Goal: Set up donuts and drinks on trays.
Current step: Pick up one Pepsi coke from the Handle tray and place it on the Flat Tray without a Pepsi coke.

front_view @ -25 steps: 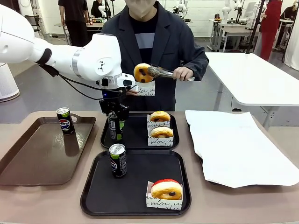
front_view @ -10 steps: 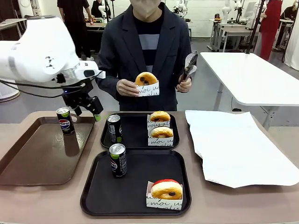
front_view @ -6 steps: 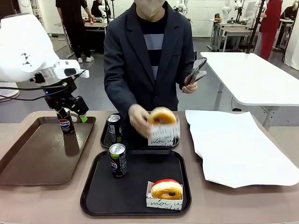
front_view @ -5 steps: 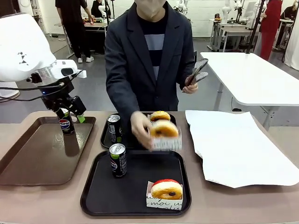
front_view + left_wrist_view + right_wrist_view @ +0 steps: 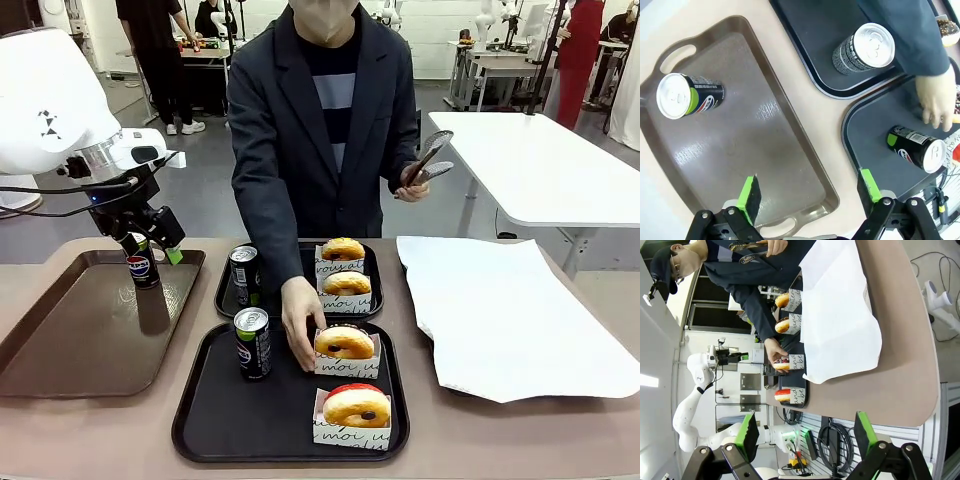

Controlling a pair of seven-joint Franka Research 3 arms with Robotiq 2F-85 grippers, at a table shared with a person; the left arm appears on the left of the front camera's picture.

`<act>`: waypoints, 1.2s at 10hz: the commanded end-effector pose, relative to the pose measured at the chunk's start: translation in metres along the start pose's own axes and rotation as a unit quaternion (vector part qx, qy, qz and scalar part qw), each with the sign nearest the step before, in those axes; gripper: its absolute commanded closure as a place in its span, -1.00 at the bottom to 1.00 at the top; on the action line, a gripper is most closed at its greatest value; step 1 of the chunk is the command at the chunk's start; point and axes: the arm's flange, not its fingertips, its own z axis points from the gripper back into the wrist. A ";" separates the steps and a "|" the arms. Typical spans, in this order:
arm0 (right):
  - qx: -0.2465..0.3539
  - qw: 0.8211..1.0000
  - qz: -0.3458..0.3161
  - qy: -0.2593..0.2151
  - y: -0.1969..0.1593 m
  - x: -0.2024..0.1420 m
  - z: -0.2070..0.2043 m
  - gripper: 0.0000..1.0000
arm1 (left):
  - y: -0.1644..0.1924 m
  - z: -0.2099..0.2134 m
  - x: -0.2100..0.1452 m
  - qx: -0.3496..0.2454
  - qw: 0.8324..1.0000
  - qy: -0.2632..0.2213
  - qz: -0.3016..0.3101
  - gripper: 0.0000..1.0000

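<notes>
My left gripper hangs open over the brown tray's far end, to one side of a Pepsi can. In the left wrist view its jaws are wide apart with nothing between them, and that can stands off to the side. The near black tray holds a can, a red-iced donut and a donut under the person's hand. On the far black tray are a can and two donuts. My right gripper is open and holds nothing.
A long brown tray lies at the left. White paper covers the table's right side. The person's other hand holds metal tongs up at chest height. A white table stands behind on the right.
My left gripper has swung left from the far tray's can to over the brown tray. The person's hand has brought a sleeved donut down onto the near tray.
</notes>
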 end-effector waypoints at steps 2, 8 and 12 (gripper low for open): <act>0.010 1.000 0.010 -0.008 0.000 0.000 -0.001 -1.00 | 0.001 -0.001 0.002 0.002 1.000 -0.007 0.000 -1.00; 0.010 1.000 0.010 -0.008 0.000 0.000 -0.001 -1.00 | 0.116 0.076 -0.100 -0.313 0.943 -0.063 0.092 -1.00; 0.010 1.000 0.010 -0.008 0.000 0.000 -0.001 -1.00 | 0.200 0.033 -0.133 -0.379 0.909 -0.132 0.113 -1.00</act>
